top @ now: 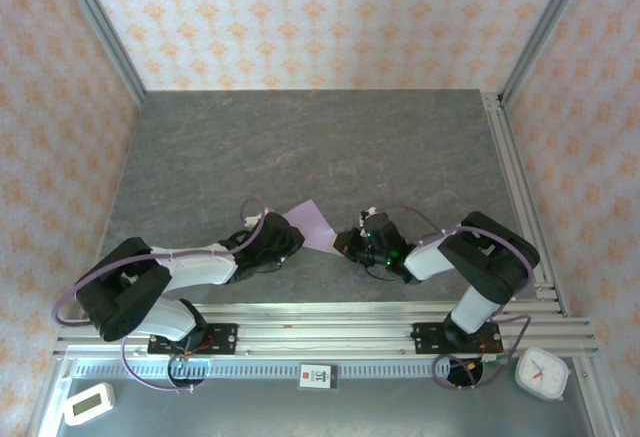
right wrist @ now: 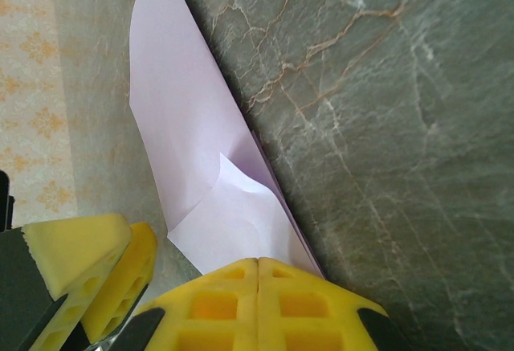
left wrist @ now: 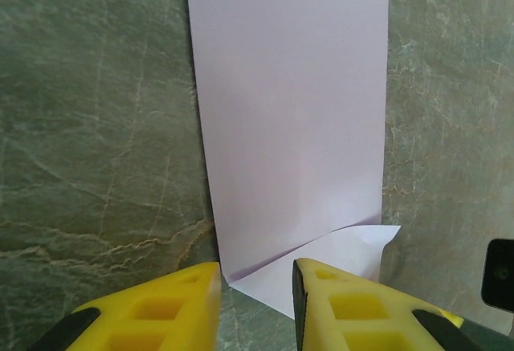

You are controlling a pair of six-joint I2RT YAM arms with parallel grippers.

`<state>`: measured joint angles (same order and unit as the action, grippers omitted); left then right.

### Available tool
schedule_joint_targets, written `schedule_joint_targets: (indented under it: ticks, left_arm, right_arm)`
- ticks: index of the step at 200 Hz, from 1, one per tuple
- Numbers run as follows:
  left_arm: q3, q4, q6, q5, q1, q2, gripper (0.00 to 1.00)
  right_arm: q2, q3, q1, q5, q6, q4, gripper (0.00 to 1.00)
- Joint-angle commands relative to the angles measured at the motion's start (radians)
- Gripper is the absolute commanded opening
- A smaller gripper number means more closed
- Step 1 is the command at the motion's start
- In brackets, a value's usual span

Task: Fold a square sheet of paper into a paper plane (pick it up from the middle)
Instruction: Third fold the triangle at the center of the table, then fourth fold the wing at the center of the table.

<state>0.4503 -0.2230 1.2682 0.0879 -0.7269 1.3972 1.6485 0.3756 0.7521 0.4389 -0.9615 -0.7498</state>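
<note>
top, sheet of paper [top: 312, 223]: pale lilac, we see it on the grey table [top: 300, 137] near the front edge, between the two grippers.
top, left gripper [top: 294, 240]: at the sheet's left end, touching or just beside it. We can't read the jaws from up here.
top, right gripper [top: 342, 245]: at the sheet's near right corner, pointing left. Jaws unreadable here too.
left wrist, sheet of paper [left wrist: 289, 110]: lies on the table [left wrist: 96, 126] ahead of the fingers, with a small lighter flap [left wrist: 345, 255] turned over at its near corner.
left wrist, left gripper [left wrist: 255, 277]: released. Its yellow fingers [left wrist: 169, 311] stand apart and the sheet's near edge reaches into the gap. We see no pinch.
right wrist, sheet of paper [right wrist: 189, 126]: long lilac shape running away from the tips, right edge against the table [right wrist: 385, 126], left edge bowed. The lighter flap [right wrist: 233, 206] sits just ahead of the tips.
right wrist, right gripper [right wrist: 257, 264]: clenched, fingers pressed together with no gap. The sheet's near edge meets the seam, so we read it as grasping the sheet.
right wrist, left gripper [right wrist: 130, 242]: lower left corner, just beside the sheet's edge, with a narrow gap between its fingers.
</note>
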Motion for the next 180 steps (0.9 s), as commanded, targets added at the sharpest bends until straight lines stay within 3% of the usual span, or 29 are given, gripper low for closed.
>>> schedule_joint_targets:
  ticks: [1,88,180]
  left_arm:
    - [0.043,0.047,0.008,-0.04,-0.004,0.022,0.3]
    - [0.065,0.113,0.049,-0.089,-0.031,0.036,0.29]
    - [0.08,0.056,0.038,-0.078,-0.037,0.091,0.25]
  right_arm:
    - [0.036,0.005,0.007,-0.017,0.003,0.076,0.0]
    - [0.029,0.005,0.006,-0.022,0.007,0.086,0.0]
    - [0.032,0.008,0.006,-0.02,0.009,0.086,0.0]
